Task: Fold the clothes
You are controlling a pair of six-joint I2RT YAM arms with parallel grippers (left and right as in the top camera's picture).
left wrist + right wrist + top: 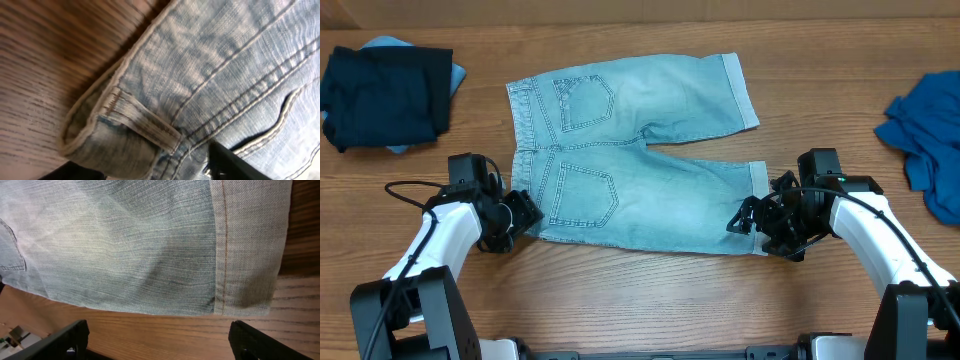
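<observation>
The clothes in front of me are pale denim shorts (640,150), spread flat with the back pockets up. My left gripper (520,213) is at the near waistband corner. In the left wrist view, the waistband corner with its belt loop (145,127) bulges between the two fingers (230,162), whose jaws stand apart around it. My right gripper (748,220) is open at the near leg's hem (250,255). Its fingers (255,340) are over bare wood just short of the cloth edge. A dark navy garment (385,95) lies far left and a royal-blue garment (930,135) far right.
The wooden table (650,290) shows along the near edge between the arms. A pale blue cloth (455,72) peeks out from under the navy garment. The far leg's hem (740,85) reaches toward the back right.
</observation>
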